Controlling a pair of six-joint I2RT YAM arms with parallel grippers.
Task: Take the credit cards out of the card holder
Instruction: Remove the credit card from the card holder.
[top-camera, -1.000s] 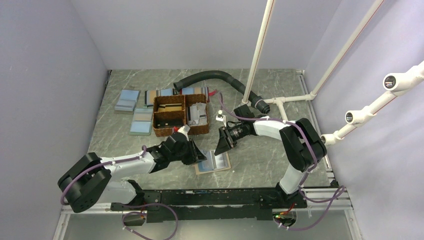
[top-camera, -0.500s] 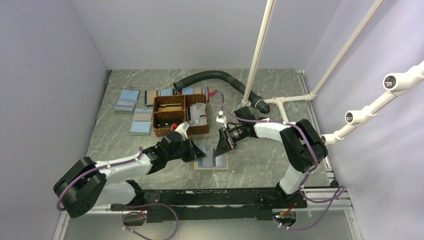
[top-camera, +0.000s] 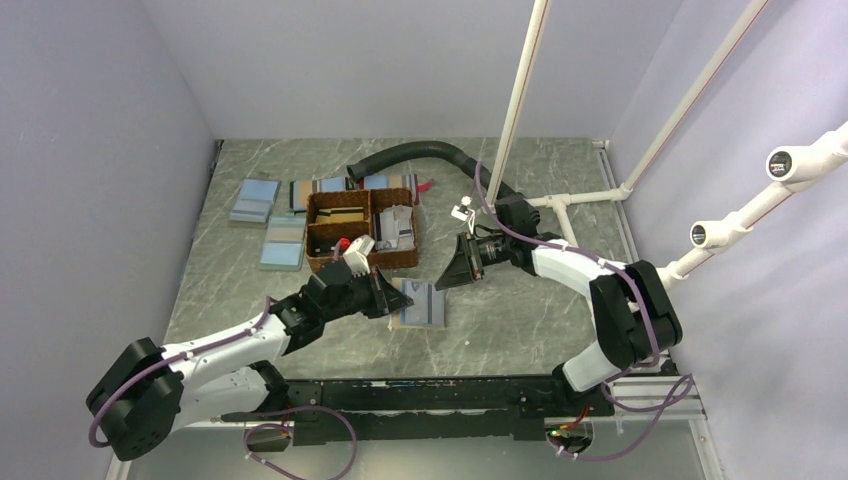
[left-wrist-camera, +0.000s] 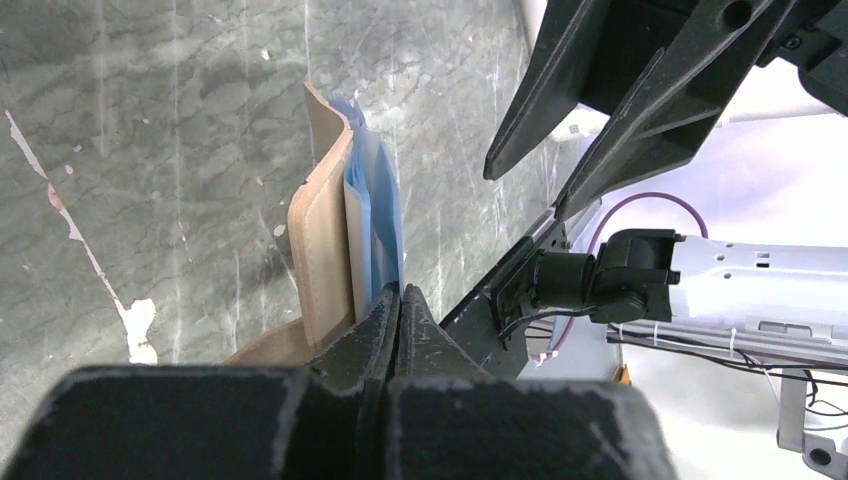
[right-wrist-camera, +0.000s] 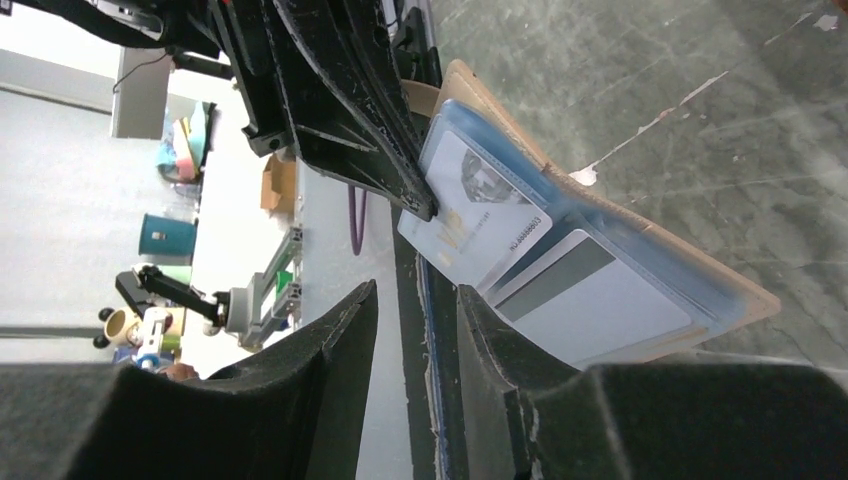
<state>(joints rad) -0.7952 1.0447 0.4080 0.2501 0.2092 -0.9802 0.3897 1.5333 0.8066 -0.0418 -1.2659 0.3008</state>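
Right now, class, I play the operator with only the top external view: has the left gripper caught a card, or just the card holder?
Observer: The right wrist view shows the left gripper shut on the edge of the card holder, a printed card still in its pocket.
Operator: Any other card inside?
Observer: A grey-striped card sits in its pocket.
Operator: And the right gripper?
Observer: The right gripper is open, nothing between its fingers.

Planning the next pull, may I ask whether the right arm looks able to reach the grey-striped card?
Probably yes: the card holder is open, the grey-striped card is exposed, the right gripper hovers beside it, jaws open, and the left gripper pinches the other end.
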